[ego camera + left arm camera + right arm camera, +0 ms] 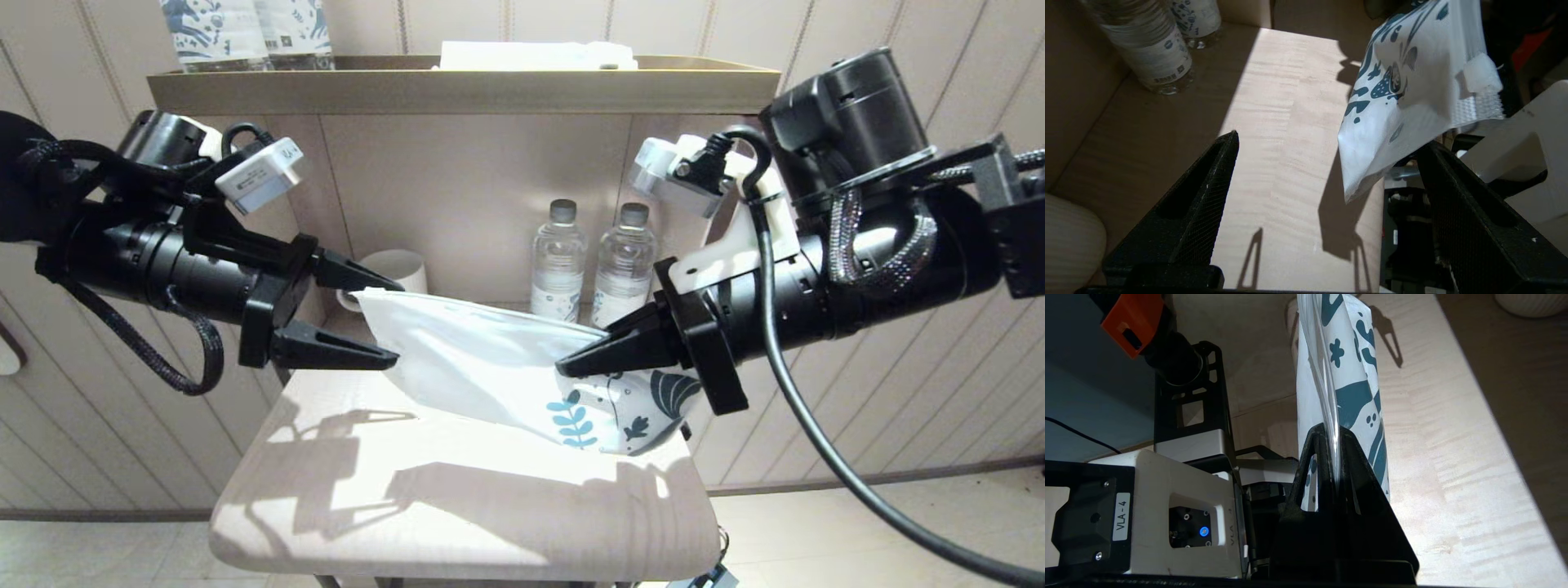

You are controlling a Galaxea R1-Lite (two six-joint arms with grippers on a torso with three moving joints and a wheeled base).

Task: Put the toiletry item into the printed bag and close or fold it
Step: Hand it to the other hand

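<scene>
The printed bag point(473, 359) hangs in the air over the small table, its leaf-printed end low on the right and its plain end high on the left. My right gripper point(565, 367) is shut on the bag's upper edge near the printed end. The right wrist view shows the fingers point(1349, 457) pinched together on the bag point(1355, 396). My left gripper point(396, 322) stands open at the plain end, one fingertip above and one below that edge. In the left wrist view the bag's corner point(1367, 163) hangs between the wide-open fingers, ungripped. The toiletry item is not in view.
Two clear water bottles point(558, 261) point(624, 261) and a white ribbed cup point(400, 265) stand at the back of the light wooden table point(457, 506). Above them is a shelf point(457, 90) with patterned bottles point(245, 33) and folded white cloth point(539, 55).
</scene>
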